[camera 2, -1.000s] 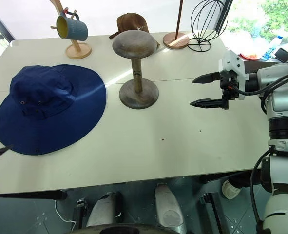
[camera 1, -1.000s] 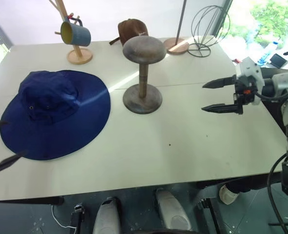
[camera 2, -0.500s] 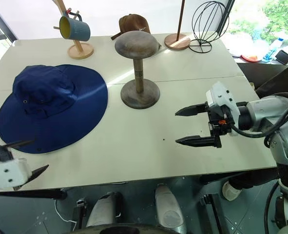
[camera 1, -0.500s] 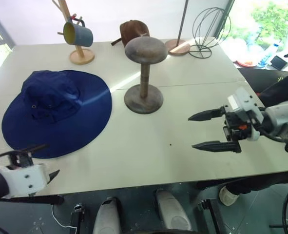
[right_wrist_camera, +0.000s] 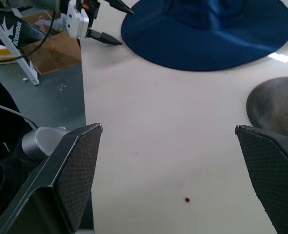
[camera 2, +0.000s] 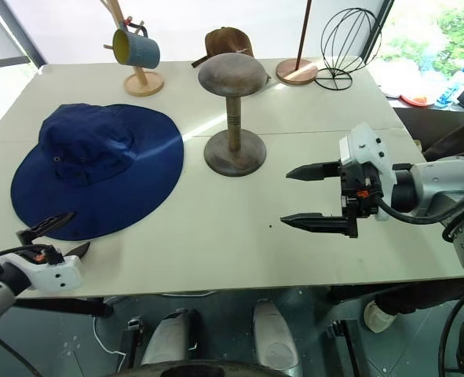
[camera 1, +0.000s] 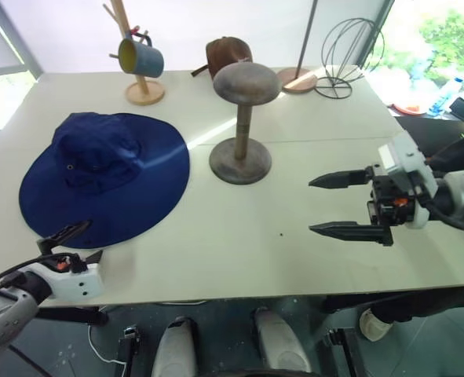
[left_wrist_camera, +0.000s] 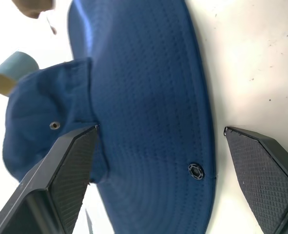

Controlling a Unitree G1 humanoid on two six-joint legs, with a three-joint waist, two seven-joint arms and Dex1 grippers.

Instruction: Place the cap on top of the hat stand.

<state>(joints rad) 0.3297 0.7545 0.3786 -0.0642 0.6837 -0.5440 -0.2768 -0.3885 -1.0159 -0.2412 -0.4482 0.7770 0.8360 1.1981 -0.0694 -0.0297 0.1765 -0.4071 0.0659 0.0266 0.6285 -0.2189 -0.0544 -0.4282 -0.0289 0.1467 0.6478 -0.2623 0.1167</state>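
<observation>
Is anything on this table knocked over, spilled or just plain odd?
Nothing stands out. The navy cap lies flat on the table, the hat stand is upright with a bare top, and the mug tree and wire-globe stand also stand upright. The brown cap sits behind the stand. No spills show.

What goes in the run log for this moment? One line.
left tool: open, at cap brim | right tool: open, empty | hat stand: bare
</observation>
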